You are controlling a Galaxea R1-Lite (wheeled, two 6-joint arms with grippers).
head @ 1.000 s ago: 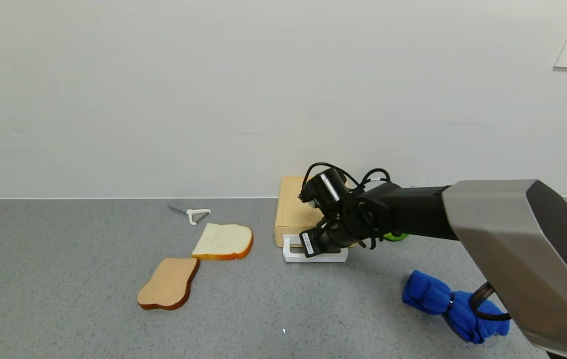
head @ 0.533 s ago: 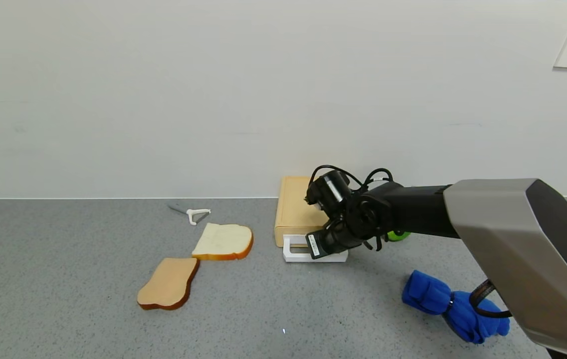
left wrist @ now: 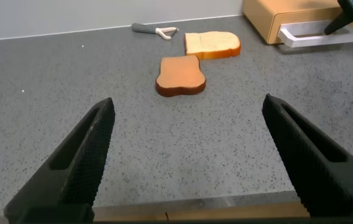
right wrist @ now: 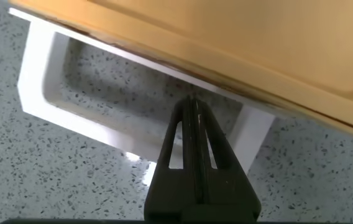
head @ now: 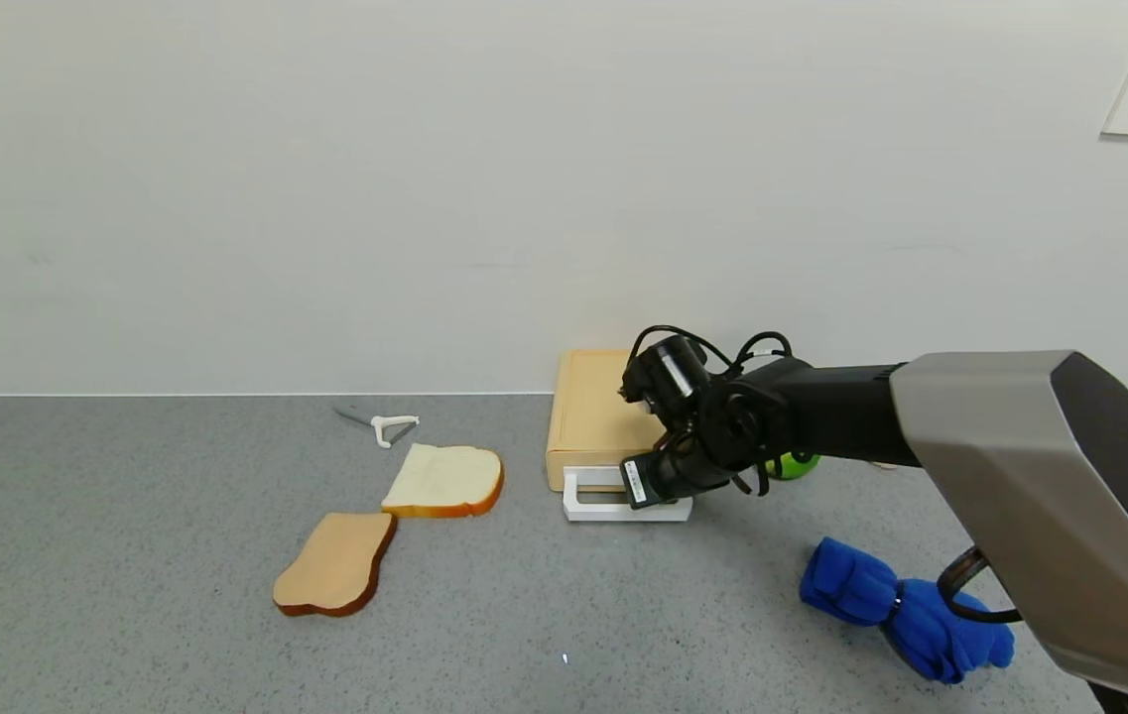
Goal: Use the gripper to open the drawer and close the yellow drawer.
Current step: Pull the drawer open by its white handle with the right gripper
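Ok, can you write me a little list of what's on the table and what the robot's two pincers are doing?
drawer: yellow drawer by the wall, pushed in
handle: white loop handle lying flat at its front
right pincer: right pincer shut, its tips poked inside the handle loop
left pincer: left pincer open, low over bare table, far from the drawer
bread: one pale slice, one brown slice
peeler: white peeler near the wall
cloth: blue cloth under the right arm
ball: green ball behind the right arm, partly hidden
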